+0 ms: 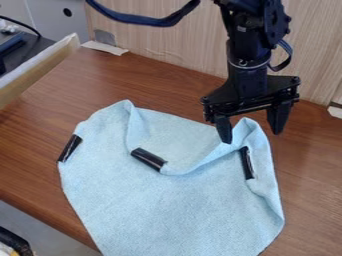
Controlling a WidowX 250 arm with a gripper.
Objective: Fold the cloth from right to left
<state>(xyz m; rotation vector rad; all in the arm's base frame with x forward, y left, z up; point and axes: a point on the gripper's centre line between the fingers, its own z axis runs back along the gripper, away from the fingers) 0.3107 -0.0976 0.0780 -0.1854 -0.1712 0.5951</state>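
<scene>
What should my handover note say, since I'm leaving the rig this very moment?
Gripper: open, at the cloth's raised upper-right peak, not clamped on it.
Cloth: spread on the table, top edge rumpled, right edge curled slightly inward.
Done: no right-to-left fold; the right side lies at picture right.
Left: probably grasp the right side, carry it over leftward, release, back off.

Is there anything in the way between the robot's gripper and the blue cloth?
No, nothing I can see blocks it. The gripper has its fingers open right at the cloth, with a raised bit of its edge between them.
</scene>
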